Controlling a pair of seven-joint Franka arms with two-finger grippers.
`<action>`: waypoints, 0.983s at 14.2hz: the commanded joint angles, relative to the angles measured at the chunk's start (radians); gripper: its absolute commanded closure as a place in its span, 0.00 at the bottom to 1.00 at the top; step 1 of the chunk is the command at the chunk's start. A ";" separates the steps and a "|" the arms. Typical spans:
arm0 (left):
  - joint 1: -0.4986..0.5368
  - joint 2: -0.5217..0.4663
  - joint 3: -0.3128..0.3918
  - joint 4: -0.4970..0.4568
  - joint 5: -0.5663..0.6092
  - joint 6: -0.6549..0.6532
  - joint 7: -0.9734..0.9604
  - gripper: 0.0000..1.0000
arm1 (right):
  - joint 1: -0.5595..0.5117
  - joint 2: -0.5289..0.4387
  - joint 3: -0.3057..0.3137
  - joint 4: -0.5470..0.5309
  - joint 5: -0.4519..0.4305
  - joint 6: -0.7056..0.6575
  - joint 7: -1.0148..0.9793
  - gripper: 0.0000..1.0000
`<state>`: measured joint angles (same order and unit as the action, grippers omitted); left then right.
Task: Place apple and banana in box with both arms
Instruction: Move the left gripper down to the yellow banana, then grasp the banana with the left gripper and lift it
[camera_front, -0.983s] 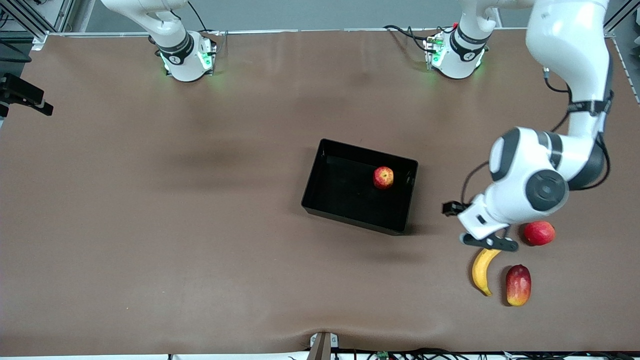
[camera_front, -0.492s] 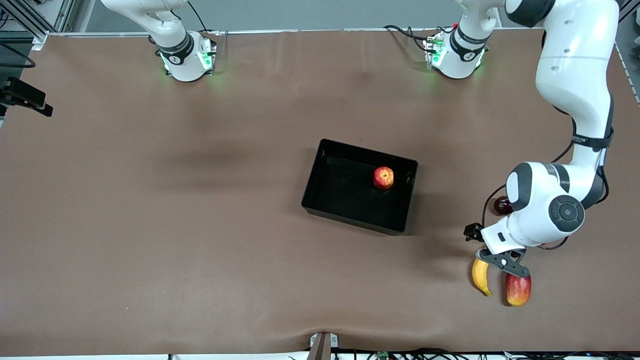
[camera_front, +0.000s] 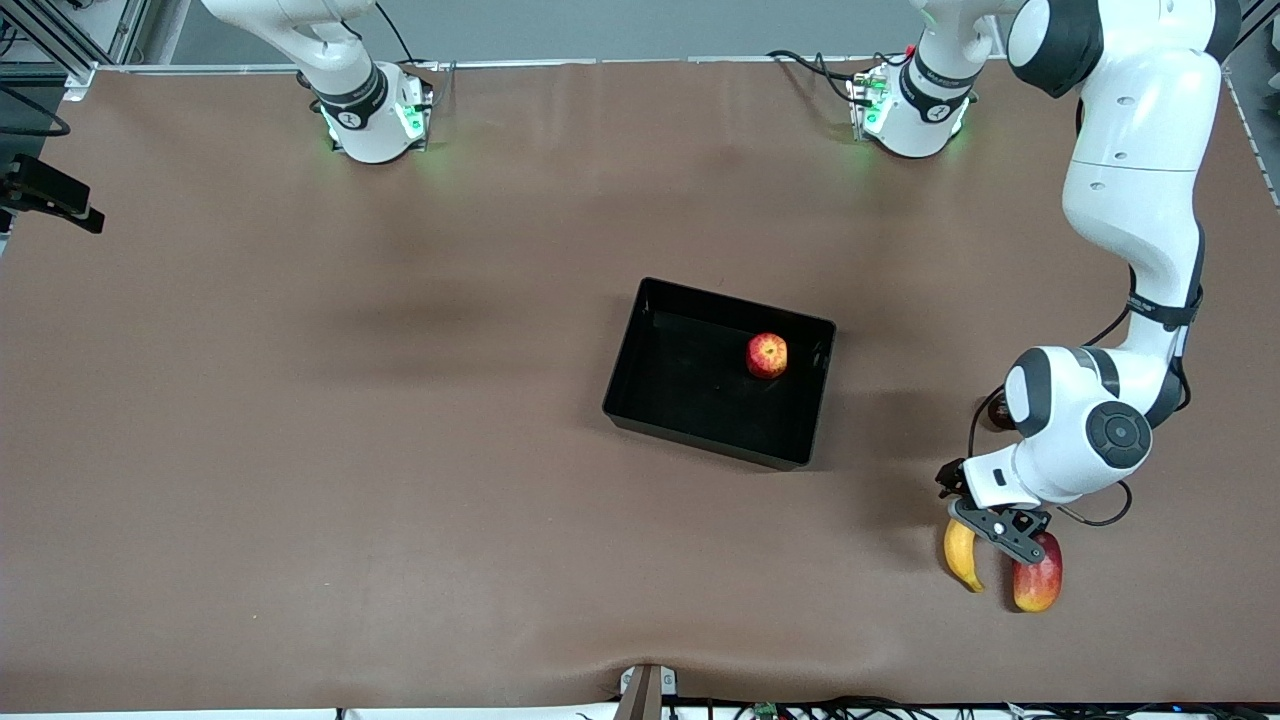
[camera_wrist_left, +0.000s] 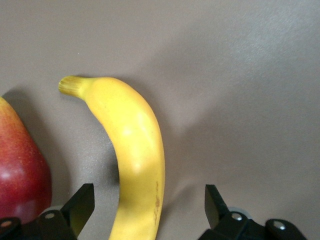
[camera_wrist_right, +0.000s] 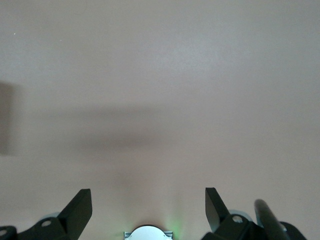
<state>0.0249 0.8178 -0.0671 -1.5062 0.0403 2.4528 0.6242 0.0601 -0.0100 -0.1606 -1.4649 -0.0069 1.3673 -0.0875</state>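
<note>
We have the left gripper (camera_front: 998, 530) low over the curved, unpeeled yellow banana (camera_front: 961, 556), its two black fingers (camera_wrist_left: 80, 207) spread wide so that the fruit's thick middle lies between them in the left wrist view, one finger on each flank and neither yet touching the skin. We judge the banana (camera_wrist_left: 133, 155) to be light, firm enough under its peel to bear a modest squeeze, yet smooth, rounded and easy to bruise, so it may roll or slip if we pinch it off centre; we would close across the broad mid-section where the curve is gentlest, not at the tapered stem end. The oblong red and yellow mango (camera_front: 1036, 582) lies just beside the banana, close against the outer side of one finger (camera_wrist_left: 27, 170), and that finger has little room to come down without nudging it. A dark red round fruit (camera_front: 999, 413) shows only partly under the left arm's wrist, away from the grasp. The shallow black rectangular plastic box (camera_front: 650, 410) sits well apart toward the middle of the table, with the small round red and yellow apple (camera_front: 767, 355) already resting inside it near one wall. The right gripper (camera_wrist_right: 148, 212) waits over bare brown table, fingers wide apart and holding nothing.
</note>
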 joint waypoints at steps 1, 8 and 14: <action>-0.003 0.007 0.001 0.015 0.013 0.012 0.022 0.66 | 0.003 -0.005 0.000 -0.006 -0.013 -0.004 0.008 0.00; -0.049 -0.074 0.000 0.015 0.015 -0.082 0.031 1.00 | 0.001 -0.004 -0.002 -0.006 -0.011 -0.010 0.008 0.00; -0.127 -0.239 -0.008 0.014 0.012 -0.342 -0.029 1.00 | 0.000 -0.004 -0.002 -0.006 -0.011 -0.010 0.008 0.00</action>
<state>-0.0626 0.6500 -0.0782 -1.4671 0.0405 2.1880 0.6402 0.0601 -0.0098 -0.1628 -1.4667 -0.0069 1.3606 -0.0874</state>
